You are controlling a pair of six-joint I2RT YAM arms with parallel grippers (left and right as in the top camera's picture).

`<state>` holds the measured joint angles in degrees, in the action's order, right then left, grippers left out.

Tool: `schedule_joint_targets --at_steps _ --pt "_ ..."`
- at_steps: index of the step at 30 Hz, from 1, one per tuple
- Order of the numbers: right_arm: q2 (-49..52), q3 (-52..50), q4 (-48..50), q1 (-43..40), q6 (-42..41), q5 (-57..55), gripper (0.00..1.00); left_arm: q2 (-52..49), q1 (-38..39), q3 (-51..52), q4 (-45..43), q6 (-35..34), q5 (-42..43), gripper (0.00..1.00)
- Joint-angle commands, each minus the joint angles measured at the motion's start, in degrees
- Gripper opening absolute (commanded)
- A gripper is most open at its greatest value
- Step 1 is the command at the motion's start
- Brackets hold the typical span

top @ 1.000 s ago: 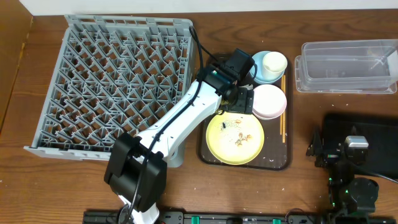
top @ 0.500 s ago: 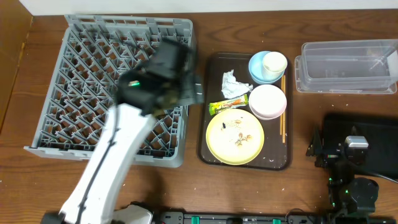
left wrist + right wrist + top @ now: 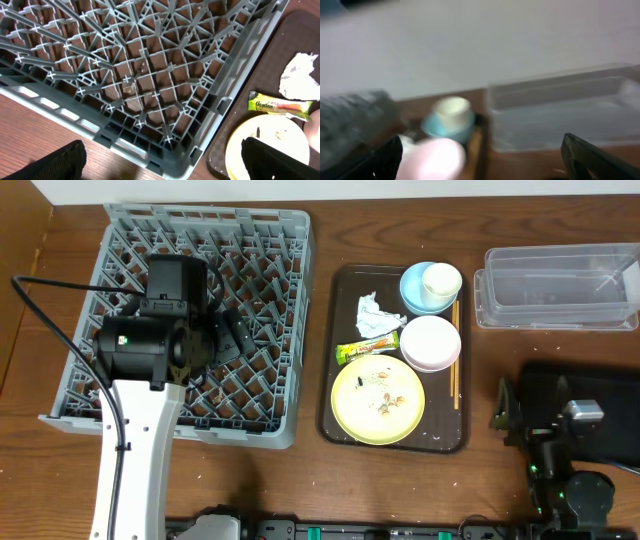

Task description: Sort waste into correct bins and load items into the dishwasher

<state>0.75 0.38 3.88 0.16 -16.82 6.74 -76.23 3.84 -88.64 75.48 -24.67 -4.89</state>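
Observation:
The grey dishwasher rack [image 3: 270,240] fills the left of the table. My left gripper [image 3: 228,340] hangs over it, open and empty; its wrist view [image 3: 165,162] shows the rack's near corner [image 3: 150,90]. The crumpled tissue [image 3: 375,313] [image 3: 299,75], the green-and-yellow wrapper [image 3: 367,348] [image 3: 280,106] and the yellow plate [image 3: 377,402] with crumbs lie on the brown tray. The white bowl [image 3: 432,343], the white cup [image 3: 441,280] inside the light blue bowl [image 3: 410,285], and the chopsticks [image 3: 453,370] are there too. My right gripper [image 3: 506,415] [image 3: 485,160] is open and empty.
The dark brown tray [image 3: 335,395] sits right of the rack. The clear tub [image 3: 560,285] [image 3: 560,115] stands at the back right. The black bin [image 3: 600,395] lies under my right arm. The right wrist view is blurred.
My left arm has swung left from the tray, where it hung above the tissue and wrapper, to over the rack. The tray items lie as before. The right arm shifted slightly.

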Motion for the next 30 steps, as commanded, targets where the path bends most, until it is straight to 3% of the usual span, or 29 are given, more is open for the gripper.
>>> schedule_joint_targets --at_steps 1,13,15,18,22,25,27,30 --pt "-0.1 -0.1 5.0 -0.5 -12.1 5.4 0.99 -0.5 -0.2 -0.1 0.4 -0.5 -0.5 0.99" --pt "2.4 1.4 30.6 -0.5 -23.8 6.4 0.99 -0.5 -1.5 -0.1 0.3 -2.6 -1.0 0.98" --pt "5.6 5.0 31.3 -0.5 -23.2 9.2 0.99 -0.5 -2.6 -0.1 0.3 -3.9 -1.0 0.98" --pt "13.5 12.8 29.9 -0.5 -15.8 15.8 0.99 -0.5 -3.8 -0.1 0.6 -4.2 -0.9 0.98" --pt "30.1 28.6 20.3 -0.5 -5.3 26.7 0.99 -0.5 -4.2 -0.1 1.2 -4.1 -1.0 0.98" --pt "49.3 49.8 -0.3 0.8 3.3 36.2 0.99 -0.5 -4.2 0.0 2.0 -1.6 -1.0 0.98" --pt "55.4 57.8 -9.6 2.7 7.0 36.2 0.99 -0.5 -4.2 0.1 2.9 -1.3 -1.0 0.98" --pt "68.8 75.4 -29.4 10.5 19.4 29.3 0.99 -0.5 -4.2 0.2 4.5 -1.3 -1.0 0.98"
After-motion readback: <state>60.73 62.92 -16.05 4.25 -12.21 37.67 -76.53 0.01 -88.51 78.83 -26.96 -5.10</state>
